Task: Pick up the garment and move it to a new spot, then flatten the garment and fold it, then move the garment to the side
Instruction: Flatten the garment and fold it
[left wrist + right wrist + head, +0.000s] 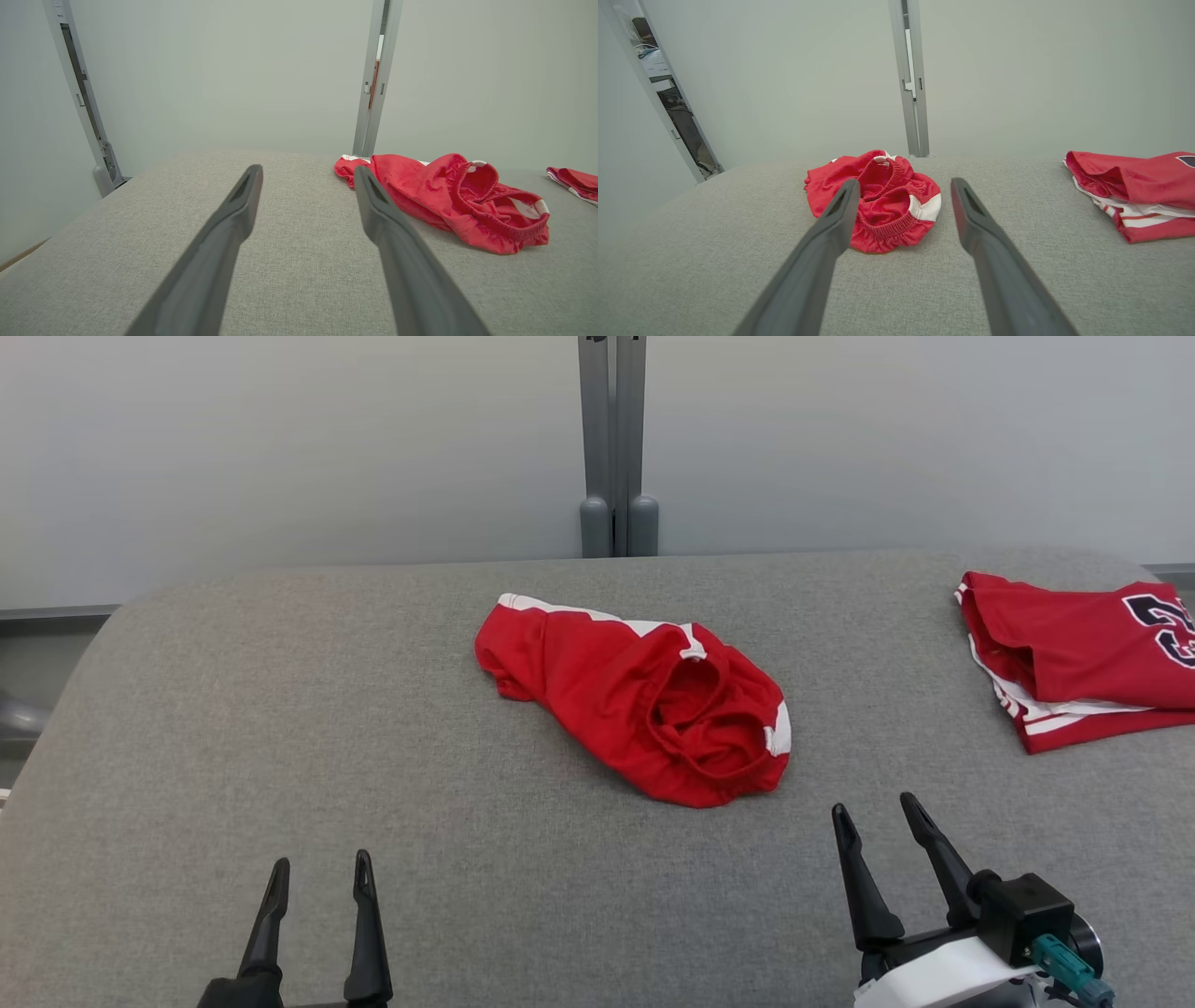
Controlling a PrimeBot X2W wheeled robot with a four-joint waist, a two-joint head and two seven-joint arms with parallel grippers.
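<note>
Red garment with white trim, grey table, red-and-white folded jersey

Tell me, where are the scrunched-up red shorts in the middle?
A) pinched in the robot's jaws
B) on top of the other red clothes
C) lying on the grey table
C: the red shorts lie crumpled on the grey table, apart from everything else.

Support: grey fabric-covered surface, woven texture, far corners rounded; two items lie directly on it. Near centre, a crumpled red garment with white trim, bunched in a heap, elastic waistband gaping toward the near right; at the far right, well apart from it, a second red garment with white stripes and a dark printed figure, folded flat, cut off by the head view's edge.
</note>
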